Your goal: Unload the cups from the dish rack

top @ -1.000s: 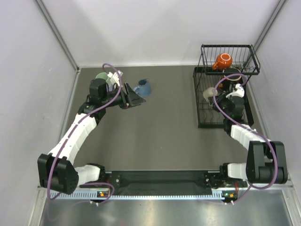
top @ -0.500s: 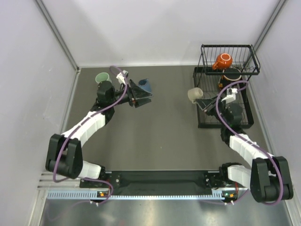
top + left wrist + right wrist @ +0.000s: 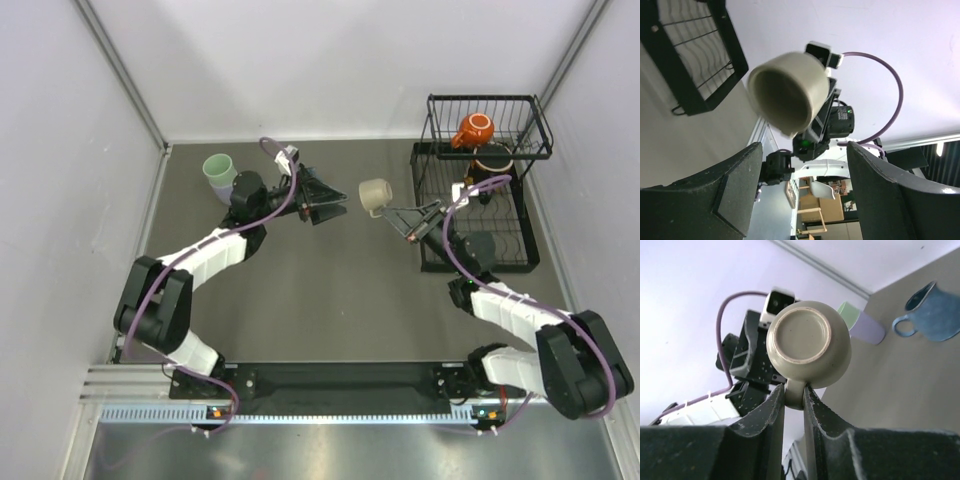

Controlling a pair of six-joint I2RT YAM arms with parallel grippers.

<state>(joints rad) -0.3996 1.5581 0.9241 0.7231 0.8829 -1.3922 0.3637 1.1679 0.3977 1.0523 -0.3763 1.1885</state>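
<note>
Small beige ceramic mug (image 3: 807, 342), handle clenched in right fingers (image 3: 765, 415), hangs just before spread, empty left fingers (image 3: 735, 190); pale green tumbler (image 3: 218, 172) and blue glazed mug (image 3: 932, 315) sit unloaded on grey counter (image 3: 330, 300); small orange mug (image 3: 472, 130) and black mug (image 3: 490, 165) not yet out of black wire dish rack (image 3: 478, 262) behind right fingers.

beige mug (image 3: 374, 193), orange mug (image 3: 472, 130), blue mug (image 3: 932, 315), pale green tumbler (image 3: 219, 172), black wire rack (image 3: 735, 45).

A dark grey tabletop (image 3: 330, 290) sits boxed in by 3 white walls (image 3: 330, 60), a metal ledge (image 3: 330, 455) runs along its near edge, and a ceiling strip light (image 3: 941, 148) glows beyond.
</note>
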